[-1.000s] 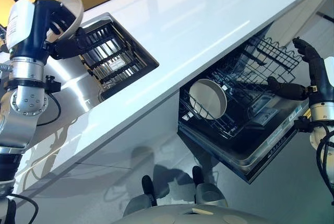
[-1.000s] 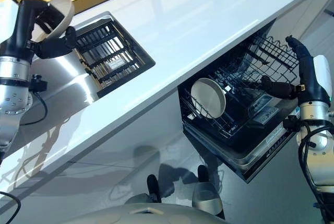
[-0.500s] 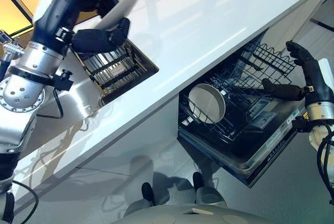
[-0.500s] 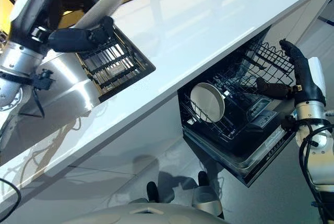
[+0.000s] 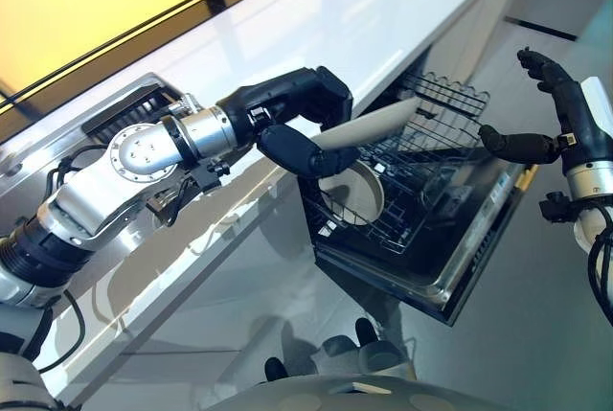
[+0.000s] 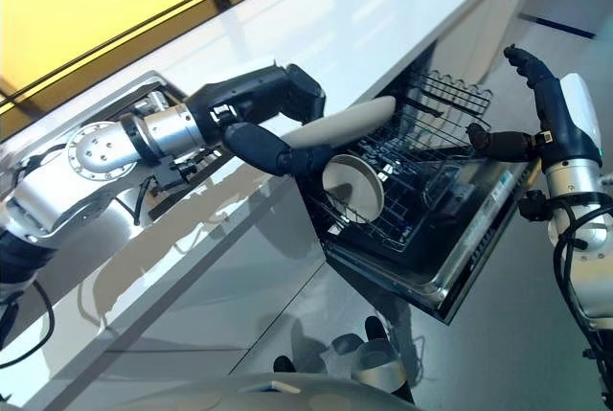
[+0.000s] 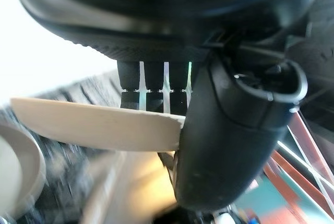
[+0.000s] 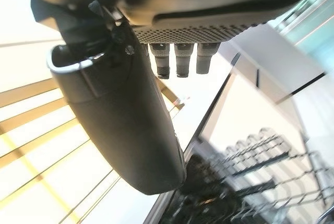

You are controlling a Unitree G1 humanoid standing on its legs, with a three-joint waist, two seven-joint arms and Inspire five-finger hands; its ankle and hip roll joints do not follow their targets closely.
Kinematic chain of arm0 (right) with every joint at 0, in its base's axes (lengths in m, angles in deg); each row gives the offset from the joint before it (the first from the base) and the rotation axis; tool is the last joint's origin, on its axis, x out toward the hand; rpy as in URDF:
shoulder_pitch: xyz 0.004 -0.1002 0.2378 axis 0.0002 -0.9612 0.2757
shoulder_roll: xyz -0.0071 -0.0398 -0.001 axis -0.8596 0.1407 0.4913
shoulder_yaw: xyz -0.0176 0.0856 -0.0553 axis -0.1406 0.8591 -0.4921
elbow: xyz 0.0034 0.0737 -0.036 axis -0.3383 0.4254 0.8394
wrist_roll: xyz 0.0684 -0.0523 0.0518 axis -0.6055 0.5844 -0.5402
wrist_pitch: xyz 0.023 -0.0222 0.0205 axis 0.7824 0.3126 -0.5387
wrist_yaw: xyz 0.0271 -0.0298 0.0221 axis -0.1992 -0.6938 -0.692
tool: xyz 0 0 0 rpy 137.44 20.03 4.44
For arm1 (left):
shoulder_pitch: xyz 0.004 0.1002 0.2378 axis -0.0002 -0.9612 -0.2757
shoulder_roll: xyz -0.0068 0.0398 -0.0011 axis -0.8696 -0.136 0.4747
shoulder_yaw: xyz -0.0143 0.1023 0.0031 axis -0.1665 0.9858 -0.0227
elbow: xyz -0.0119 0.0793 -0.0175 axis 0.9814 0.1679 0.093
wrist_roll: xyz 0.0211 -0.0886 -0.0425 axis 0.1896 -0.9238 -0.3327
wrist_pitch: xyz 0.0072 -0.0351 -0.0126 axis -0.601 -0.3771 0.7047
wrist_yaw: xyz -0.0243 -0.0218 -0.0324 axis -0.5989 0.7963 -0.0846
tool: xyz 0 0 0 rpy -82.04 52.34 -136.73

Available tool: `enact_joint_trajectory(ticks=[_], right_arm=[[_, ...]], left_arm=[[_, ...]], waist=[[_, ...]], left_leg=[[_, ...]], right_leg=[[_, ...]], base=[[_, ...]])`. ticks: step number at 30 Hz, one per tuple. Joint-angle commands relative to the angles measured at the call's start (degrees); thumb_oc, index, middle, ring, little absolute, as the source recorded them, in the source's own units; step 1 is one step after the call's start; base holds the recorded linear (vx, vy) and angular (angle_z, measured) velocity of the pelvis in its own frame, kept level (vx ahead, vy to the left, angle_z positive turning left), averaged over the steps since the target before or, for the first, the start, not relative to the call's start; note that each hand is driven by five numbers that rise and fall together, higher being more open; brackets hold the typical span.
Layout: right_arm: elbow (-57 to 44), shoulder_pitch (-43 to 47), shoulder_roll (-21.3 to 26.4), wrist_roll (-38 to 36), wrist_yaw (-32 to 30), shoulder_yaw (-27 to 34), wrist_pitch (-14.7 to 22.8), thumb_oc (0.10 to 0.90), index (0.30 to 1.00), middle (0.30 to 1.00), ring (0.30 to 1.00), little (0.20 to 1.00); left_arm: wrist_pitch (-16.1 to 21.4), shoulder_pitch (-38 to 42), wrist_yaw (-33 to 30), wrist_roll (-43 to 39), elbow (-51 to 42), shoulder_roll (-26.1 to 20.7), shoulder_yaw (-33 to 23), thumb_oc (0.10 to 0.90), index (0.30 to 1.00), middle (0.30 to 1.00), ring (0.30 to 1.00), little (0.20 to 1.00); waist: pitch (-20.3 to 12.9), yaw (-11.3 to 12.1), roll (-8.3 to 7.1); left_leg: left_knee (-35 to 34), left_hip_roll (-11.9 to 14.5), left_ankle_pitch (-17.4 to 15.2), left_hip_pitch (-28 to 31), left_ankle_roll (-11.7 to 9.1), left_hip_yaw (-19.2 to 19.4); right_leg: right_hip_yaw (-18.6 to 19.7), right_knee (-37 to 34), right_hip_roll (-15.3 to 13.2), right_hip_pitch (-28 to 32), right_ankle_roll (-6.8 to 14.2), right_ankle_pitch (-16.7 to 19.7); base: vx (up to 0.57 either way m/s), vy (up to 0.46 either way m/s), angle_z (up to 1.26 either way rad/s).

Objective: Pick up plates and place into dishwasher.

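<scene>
A: Since the plate (image 5: 369,127) is pinched between the thumb and fingers of the left robot hand (image 5: 292,124), where does it sit against the rack?

B: It is seen edge-on, and its long axis runs from the robot hand out to the right, over the near left corner of the dishwasher rack (image 5: 421,167), just above a round bowl (image 5: 351,194) already standing on edge in the tines.

A: Which robot hand is nearer the slots?

B: The left one, I judge. The right robot hand (image 5: 549,109) hangs at the far right, fingers loosely spread, grasping nothing.

A: Materials?

B: The plate is thin, matte, cream, likely rigid ceramic. The rack is dark coated wire; the countertop (image 5: 316,18) is glossy white.
</scene>
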Motion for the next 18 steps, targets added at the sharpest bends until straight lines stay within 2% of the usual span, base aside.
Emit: enact_joint_trajectory(ticks=[1,5,13,18], right_arm=[[-2.04,7.19,7.57,0.12,1.43,1.17,5.65,0.800,0.900,0.900,0.900,0.900],[-0.19,7.96,9.11,-1.55,4.95,0.33,6.91,0.800,0.900,0.900,0.900,0.900],[-0.94,3.94,10.98,-5.17,18.50,2.85,8.00,0.800,0.900,0.900,0.900,0.900],[-1.24,3.52,12.10,-7.37,24.89,2.98,8.43,0.800,0.900,0.900,0.900,0.900]], left_arm=[[3.97,10.88,1.64,-7.00,3.19,2.56,-0.09,0.100,0.300,0.300,0.300,0.200],[4.94,13.99,0.94,-6.37,5.17,3.66,3.06,0.100,0.300,0.300,0.300,0.200],[7.66,15.32,1.86,-1.69,7.91,2.98,2.79,0.100,0.300,0.300,0.300,0.200],[8.79,15.99,2.27,0.92,8.26,3.31,3.48,0.100,0.300,0.300,0.300,0.200]], waist=[[-5.70,-0.53,-0.86],[-6.06,-1.95,-0.81],[-6.51,-3.74,-0.99],[-6.34,-4.40,-1.31]], left_leg=[[0.33,2.29,-3.24,2.27,-1.57,-0.68],[0.33,2.45,-3.55,2.60,-1.59,0.56],[0.33,2.83,-3.87,3.24,-1.68,2.71],[0.33,2.93,-3.93,3.36,-1.67,3.28]], right_leg=[[-1.81,0.52,0.93,1.68,3.44,-0.63],[-0.47,0.48,1.16,1.11,3.59,-0.41],[0.94,0.57,1.28,0.34,3.84,0.05],[1.39,0.73,1.41,-0.11,3.88,0.26]], base=[[-0.01,0.029,-0.21],[0.01,0.019,-0.22],[0.03,0.001,-0.17],[0.00,-0.009,-0.04]])
